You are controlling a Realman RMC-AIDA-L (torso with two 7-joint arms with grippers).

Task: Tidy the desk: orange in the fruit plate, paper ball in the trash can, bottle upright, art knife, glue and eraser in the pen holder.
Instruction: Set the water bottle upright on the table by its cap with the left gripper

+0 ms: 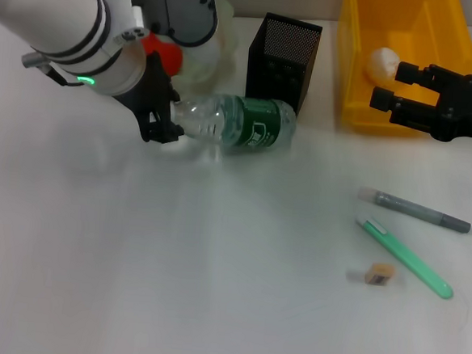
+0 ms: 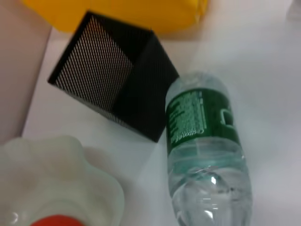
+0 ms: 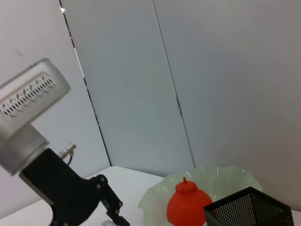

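Note:
The bottle (image 1: 240, 125) (image 2: 204, 155) lies on its side in front of the pen holder (image 1: 283, 57) (image 2: 113, 77) (image 3: 251, 211). My left gripper (image 1: 169, 114) is at the bottle's cap end, gripping it with a finger on either side of the neck. Behind it the orange (image 1: 168, 53) (image 3: 186, 205) rests in the fruit plate (image 1: 208, 57) (image 2: 56, 179) (image 3: 225, 181). The paper ball (image 1: 383, 62) lies inside the trash can (image 1: 362, 113). Just right of the ball, my right gripper (image 1: 393, 85) hovers open and empty. The grey glue (image 1: 416, 210), green art knife (image 1: 404, 258) and eraser (image 1: 380, 274) lie at the front right.
The pen holder stands between the fruit plate and the trash can, close to the bottle's base. A grey wall with panel seams backs the desk.

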